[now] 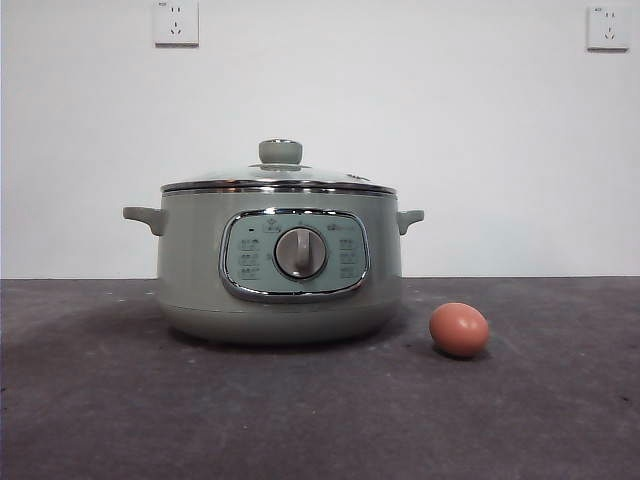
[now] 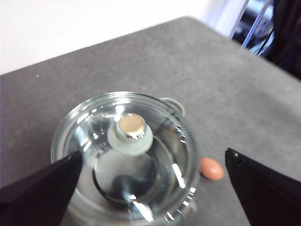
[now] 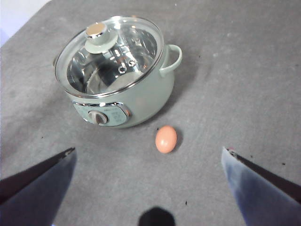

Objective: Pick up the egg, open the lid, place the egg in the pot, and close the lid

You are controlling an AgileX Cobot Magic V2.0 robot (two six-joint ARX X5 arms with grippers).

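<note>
Pot (image 1: 280, 265): set on grey table (image 1: 100, 420), dial facing front. Lid (image 1: 278, 181): seated closed on pot. Egg (image 1: 459, 330): laid on table at pot's 4 o'clock, just beside, apart. Left gripper (image 2: 150, 188): held above lid, spread wide, nothing grasped. Right gripper (image 3: 148, 188): held above egg, spread wide, nothing grasped.

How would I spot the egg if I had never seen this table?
Find the big sage-green pot with its glass lid on the grey table. Beside it, on the tabletop and apart from it, lies the egg. It is the only small, brown-orange oval there.
</note>
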